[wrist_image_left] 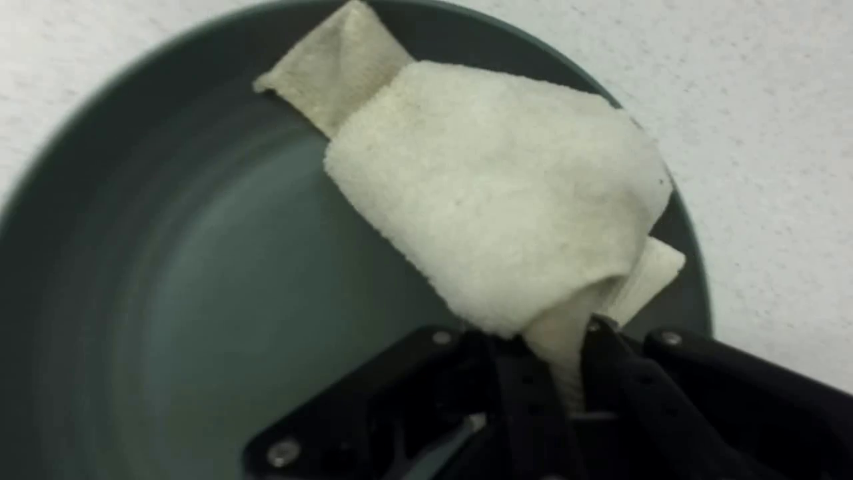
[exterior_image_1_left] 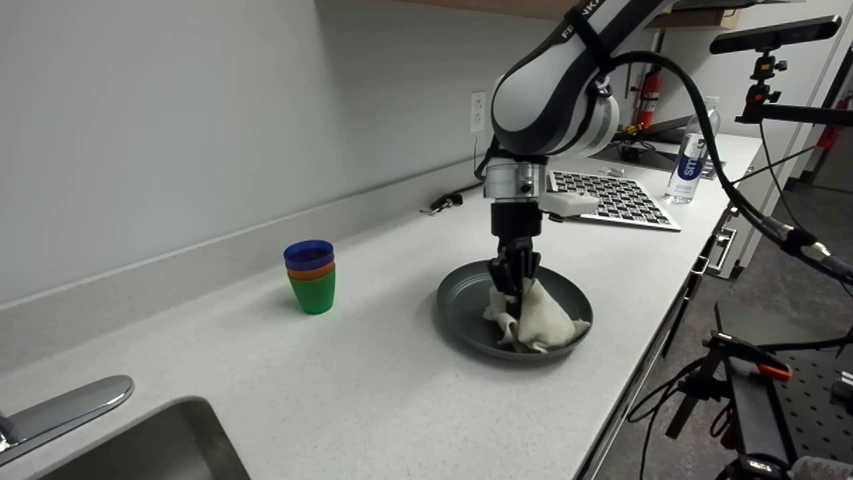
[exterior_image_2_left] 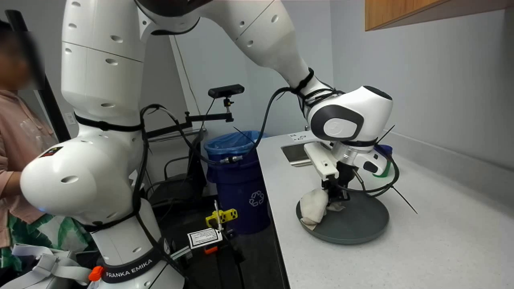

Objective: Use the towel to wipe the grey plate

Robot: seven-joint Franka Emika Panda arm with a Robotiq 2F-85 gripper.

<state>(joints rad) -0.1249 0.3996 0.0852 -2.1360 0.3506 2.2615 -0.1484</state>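
The grey plate (exterior_image_1_left: 460, 317) lies on the counter and also shows in an exterior view (exterior_image_2_left: 357, 226) and in the wrist view (wrist_image_left: 266, 267). The cream-white towel (exterior_image_1_left: 543, 323) is bunched inside the plate; it also shows in an exterior view (exterior_image_2_left: 313, 205). In the wrist view the towel (wrist_image_left: 493, 187) covers the plate's upper right part, close to its rim. My gripper (wrist_image_left: 543, 340) points down over the plate with a fold of the towel pinched between its fingers. It also shows in both exterior views (exterior_image_1_left: 515, 297) (exterior_image_2_left: 336, 196). The fingertips are partly hidden by the towel.
Stacked blue, orange and green cups (exterior_image_1_left: 312, 287) stand near the wall. A sink (exterior_image_1_left: 160, 443) and faucet (exterior_image_1_left: 73, 410) are at the near left. A checkered board (exterior_image_1_left: 613, 197) and a water bottle (exterior_image_1_left: 690, 160) lie beyond the arm. The counter's edge (exterior_image_1_left: 656, 340) runs beside the plate.
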